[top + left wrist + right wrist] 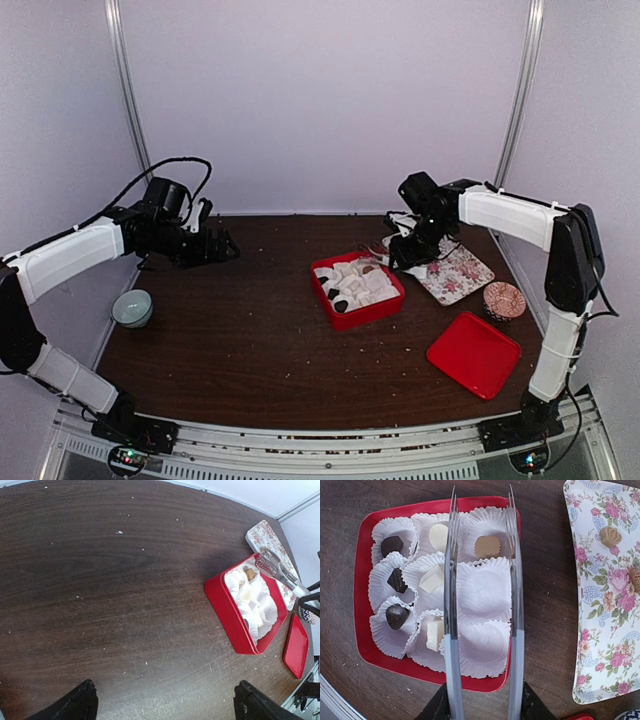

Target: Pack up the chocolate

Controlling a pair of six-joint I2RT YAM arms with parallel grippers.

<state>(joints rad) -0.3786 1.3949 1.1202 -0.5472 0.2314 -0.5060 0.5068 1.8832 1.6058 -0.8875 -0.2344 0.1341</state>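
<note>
**Chocolate box: seven cups filled, two to go**

Over on the left, the left claw (165, 711) hangs over bare table with its fingers spread wide and nothing in them, well apart from everything. It doesn't look like part of the job right now. There's a small bowl (132, 297) near it at the table edge, and I can't tell what's inside.

In the middle sits the red box (362, 580) with nine white paper cups (482, 587). The chocolates (396, 616) fill the left column (three dark ones) and the middle column (three white ones), plus one tan piece in the top right cup. The two lower cups in the right column are empty.

The right claw (484, 707) is clamped on a pair of tongs (451, 605). These hover right over the box with their arms apart and nothing between the tips.

Further right, the flowery tray (600, 630) has one tan piece (610, 536) on it and a second one cut off at the frame edge. So my guess is those two go into the two empty cups. The red lid (474, 353) lies apart on the table, so closing up looks like the last bit.
</note>
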